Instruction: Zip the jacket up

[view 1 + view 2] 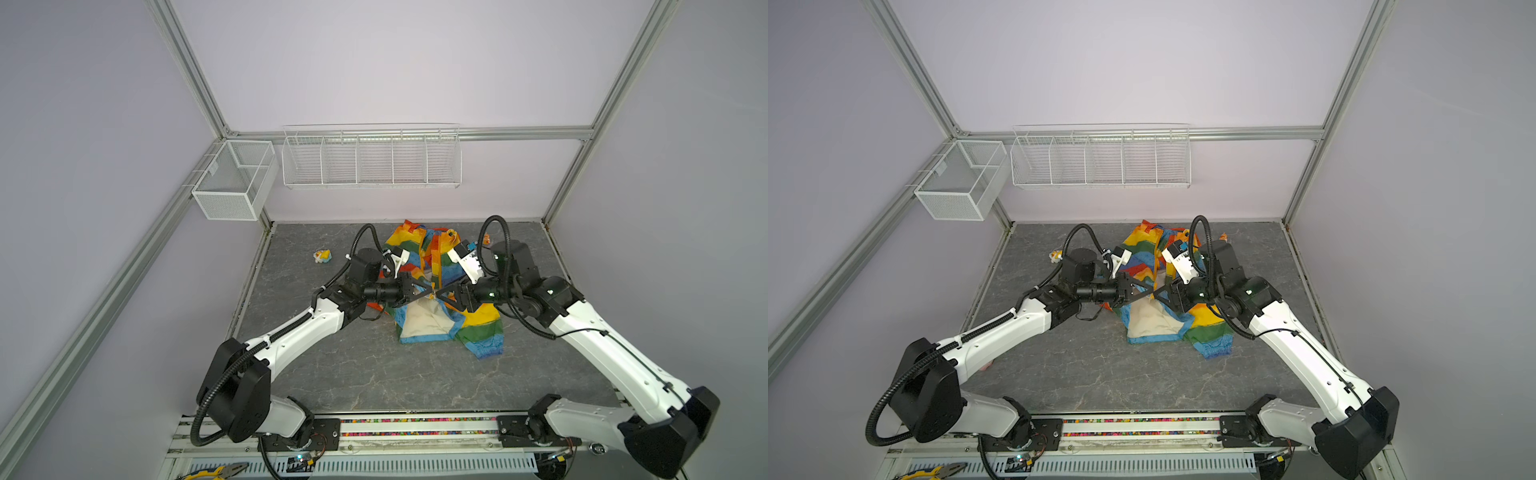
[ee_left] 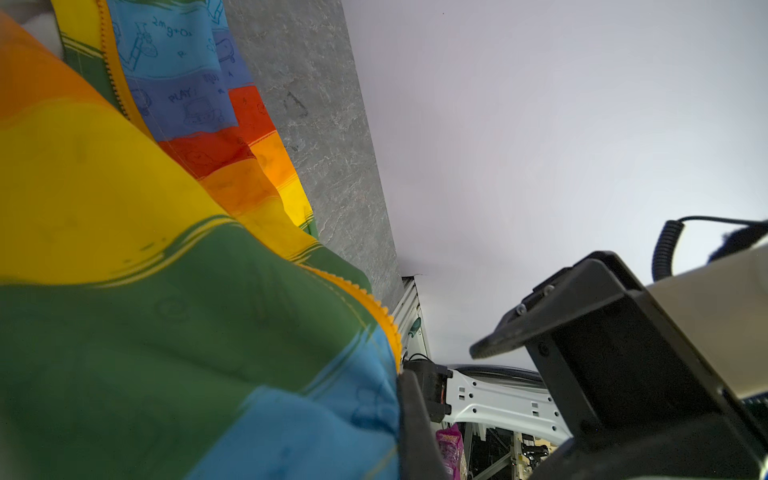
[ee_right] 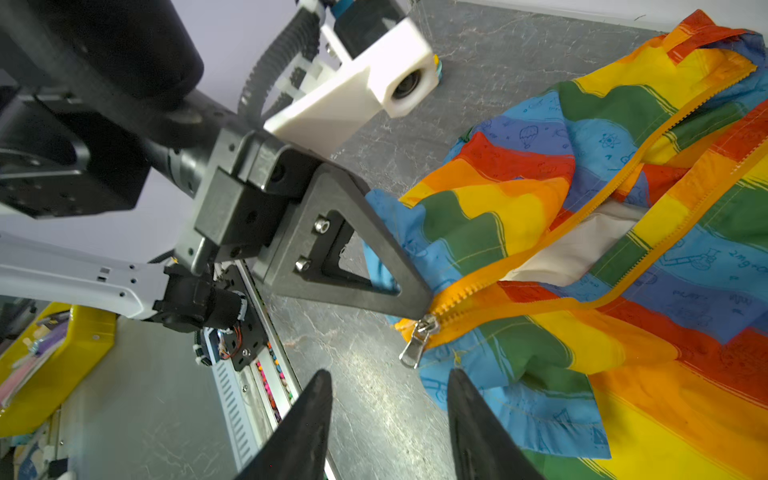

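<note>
The rainbow-striped jacket (image 1: 405,240) (image 1: 1139,241) lies crumpled at the back middle of the grey table, its front open above the hem and pale lining showing. My left gripper (image 1: 430,293) (image 1: 1150,293) (image 3: 424,305) is shut on the jacket's hem (image 2: 291,415) at the foot of the orange zipper band. The silver zipper pull (image 3: 415,345) hangs there at the slider. My right gripper (image 3: 390,374) (image 1: 444,296) (image 1: 1160,296) faces the left one, open, just short of the pull, with nothing between its fingers.
A small yellow toy figure (image 1: 322,255) lies left of the jacket, and another small orange one (image 1: 485,239) behind the right arm. Two white wire baskets (image 1: 232,183) (image 1: 370,158) hang on the back walls. Pliers (image 1: 216,471) lie on the front rail.
</note>
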`<state>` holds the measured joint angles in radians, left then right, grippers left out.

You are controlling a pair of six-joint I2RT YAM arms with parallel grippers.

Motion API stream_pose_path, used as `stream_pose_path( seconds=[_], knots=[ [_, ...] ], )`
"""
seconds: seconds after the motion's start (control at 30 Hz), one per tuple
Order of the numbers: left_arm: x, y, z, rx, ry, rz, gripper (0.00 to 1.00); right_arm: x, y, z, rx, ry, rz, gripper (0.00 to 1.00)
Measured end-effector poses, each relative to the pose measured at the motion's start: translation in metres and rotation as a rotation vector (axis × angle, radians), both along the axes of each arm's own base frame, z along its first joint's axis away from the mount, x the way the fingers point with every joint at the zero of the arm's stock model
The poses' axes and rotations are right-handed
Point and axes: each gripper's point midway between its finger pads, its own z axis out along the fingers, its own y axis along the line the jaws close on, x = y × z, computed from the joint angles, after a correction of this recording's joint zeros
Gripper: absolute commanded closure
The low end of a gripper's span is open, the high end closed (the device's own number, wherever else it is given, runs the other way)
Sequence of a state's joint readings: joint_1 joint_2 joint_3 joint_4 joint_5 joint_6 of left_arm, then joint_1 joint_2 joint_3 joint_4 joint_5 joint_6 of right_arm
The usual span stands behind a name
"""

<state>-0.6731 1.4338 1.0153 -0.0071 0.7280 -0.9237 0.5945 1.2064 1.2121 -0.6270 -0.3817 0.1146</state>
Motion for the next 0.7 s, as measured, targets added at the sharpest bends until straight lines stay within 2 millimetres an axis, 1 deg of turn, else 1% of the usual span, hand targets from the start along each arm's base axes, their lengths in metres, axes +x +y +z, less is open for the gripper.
stream_pose_path(
  seconds=[0.13, 0.43, 0.6, 0.7],
  knots=[
    [-0.003, 0.000, 0.002, 0.011, 0.022, -0.011, 1.00, -0.003, 0.001, -0.008, -0.072, -0.011, 0.005, 0.51],
    [-0.008, 0.002, 0.000, 0.026, 0.053, -0.030, 1.00, -0.005, 0.012, -0.022, -0.140, -0.017, 0.032, 0.54],
    [-0.010, 0.002, 0.000, 0.027, 0.058, -0.036, 1.00, -0.002, 0.014, -0.030, -0.160, -0.004, 0.033, 0.57],
    [-0.010, 0.003, 0.001, 0.027, 0.057, -0.036, 1.00, -0.001, 0.015, -0.033, -0.166, 0.001, 0.036, 0.62]
  ],
)
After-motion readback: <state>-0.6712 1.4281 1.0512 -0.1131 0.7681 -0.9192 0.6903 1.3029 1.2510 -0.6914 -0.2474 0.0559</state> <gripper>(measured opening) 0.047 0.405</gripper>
